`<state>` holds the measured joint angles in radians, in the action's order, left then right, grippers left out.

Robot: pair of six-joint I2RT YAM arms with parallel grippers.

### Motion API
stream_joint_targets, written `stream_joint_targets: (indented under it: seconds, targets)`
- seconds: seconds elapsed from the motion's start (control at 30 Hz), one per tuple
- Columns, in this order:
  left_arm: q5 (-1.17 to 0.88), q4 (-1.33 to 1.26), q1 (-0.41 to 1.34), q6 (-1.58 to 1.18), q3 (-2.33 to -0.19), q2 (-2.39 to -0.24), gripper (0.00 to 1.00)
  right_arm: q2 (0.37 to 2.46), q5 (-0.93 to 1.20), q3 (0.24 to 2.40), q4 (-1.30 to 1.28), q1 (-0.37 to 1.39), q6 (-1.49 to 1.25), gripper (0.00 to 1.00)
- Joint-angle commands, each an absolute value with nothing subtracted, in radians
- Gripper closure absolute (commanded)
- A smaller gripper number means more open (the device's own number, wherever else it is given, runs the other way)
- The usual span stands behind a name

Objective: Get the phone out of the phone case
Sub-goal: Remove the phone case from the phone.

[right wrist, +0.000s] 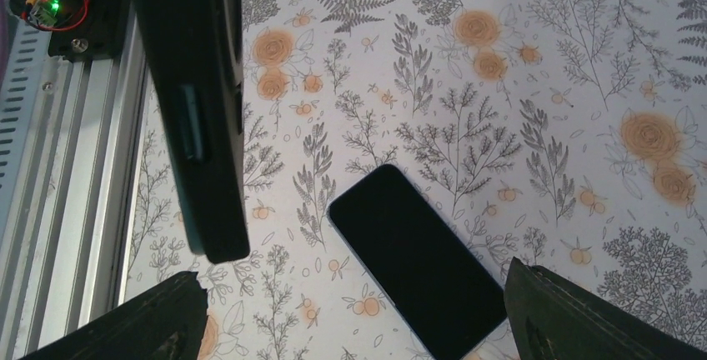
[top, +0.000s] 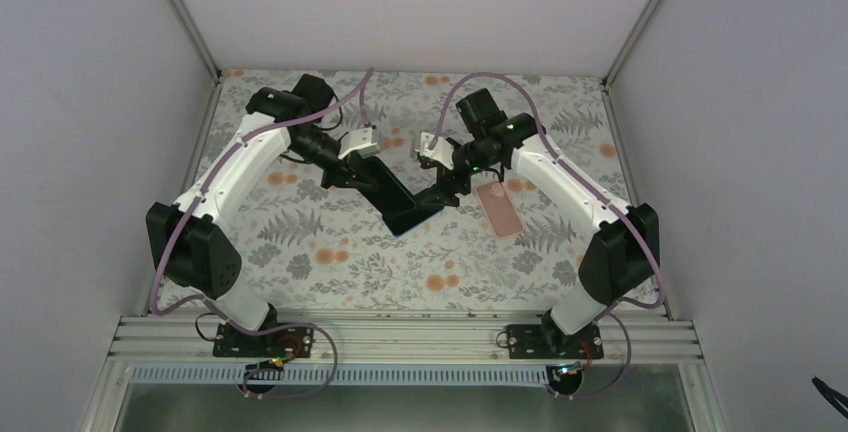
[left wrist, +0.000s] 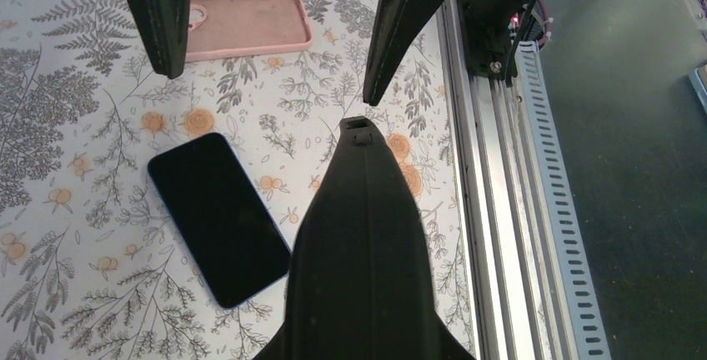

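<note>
The phone (left wrist: pixel 218 218) lies flat on the floral table, dark screen up, outside the case; it also shows as phone (right wrist: pixel 417 260) and phone (top: pixel 408 217). The pink phone case (left wrist: pixel 242 27) lies empty, open side up, a little apart from it, the case (top: pixel 499 209) being to the right of it in the top view. My left gripper (left wrist: pixel 360 125) is nearly shut and hovers beside the phone. My right gripper (right wrist: pixel 354 327) is open and hangs over the phone, one finger on each side of it and clear of it.
The aluminium rail (left wrist: pixel 492 177) at the table's near edge runs well away from the left gripper. The right arm's fingers (left wrist: pixel 158 18) hang in the left wrist view. Grey walls (top: pixel 90 102) close in the table on both sides.
</note>
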<state>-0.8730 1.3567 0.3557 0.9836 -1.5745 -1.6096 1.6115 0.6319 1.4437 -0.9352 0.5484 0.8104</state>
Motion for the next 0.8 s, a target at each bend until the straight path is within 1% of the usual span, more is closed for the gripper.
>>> stream_joint_targets:
  seconds: [0.0,0.2,0.23,0.27,0.77]
  targets:
    - [-0.94,1.358,0.354,0.996,-1.606,-1.587,0.98,1.647,0.665,1.489,-0.944,0.551,0.801,0.09]
    - [-0.941,1.358,0.354,0.997,-1.606,-1.589,0.98,1.652,0.671,1.493,-0.943,0.555,0.802,0.09]
    - [-0.941,1.358,0.354,0.998,-1.606,-1.588,0.98,1.654,0.67,1.491,-0.94,0.555,0.8,0.12]
    - [-0.943,1.358,0.354,0.997,-1.606,-1.588,0.98,1.654,0.672,1.49,-0.935,0.555,0.799,0.12]
    - [-0.944,1.358,0.353,0.997,-1.608,-1.596,0.98,1.652,0.702,1.464,-0.946,0.566,0.818,0.12]
